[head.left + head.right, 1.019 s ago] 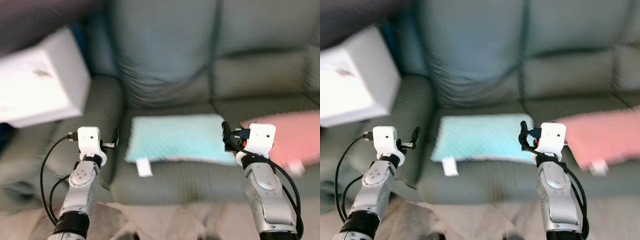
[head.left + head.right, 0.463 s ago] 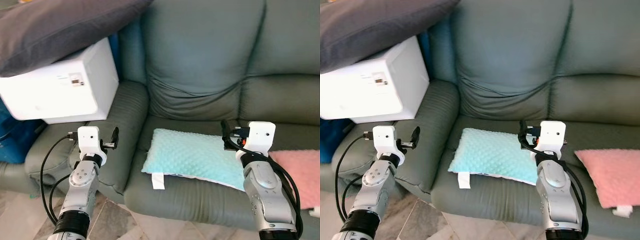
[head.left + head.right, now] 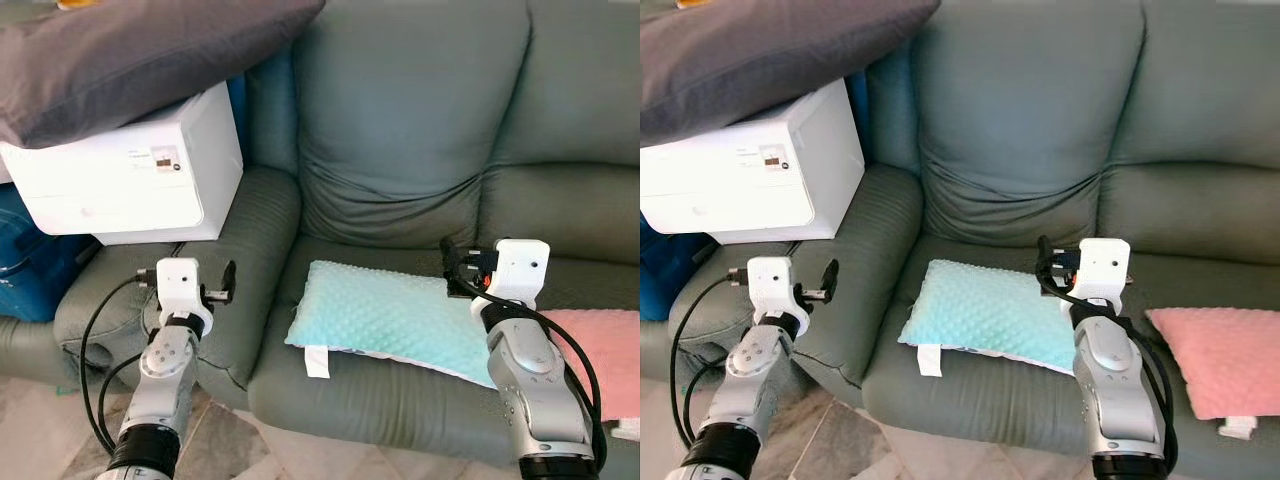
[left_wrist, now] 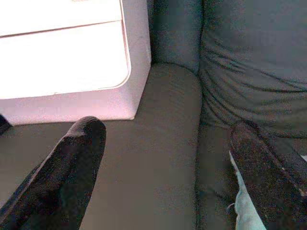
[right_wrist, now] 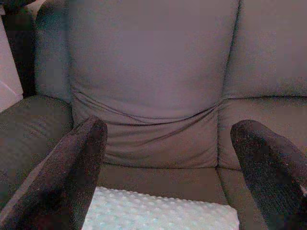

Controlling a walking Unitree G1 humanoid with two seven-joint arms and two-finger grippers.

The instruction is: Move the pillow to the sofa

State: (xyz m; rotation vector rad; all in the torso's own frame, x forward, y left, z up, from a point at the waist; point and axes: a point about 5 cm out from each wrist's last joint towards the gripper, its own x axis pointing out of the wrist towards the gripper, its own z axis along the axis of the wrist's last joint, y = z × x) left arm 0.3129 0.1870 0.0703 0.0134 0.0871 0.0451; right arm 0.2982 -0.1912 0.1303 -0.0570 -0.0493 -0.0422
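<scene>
Grey-green leather sofa (image 3: 420, 120) has the mint dimpled fabric pillow (image 3: 395, 318) on its seat; left gripper (image 4: 165, 158) and right gripper (image 5: 168, 165) both hover spread wide, empty.

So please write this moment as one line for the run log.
left claw: open, over sofa armrest | right claw: open, above mint pillow | mint pillow: on seat | pink pillow: on seat
</scene>
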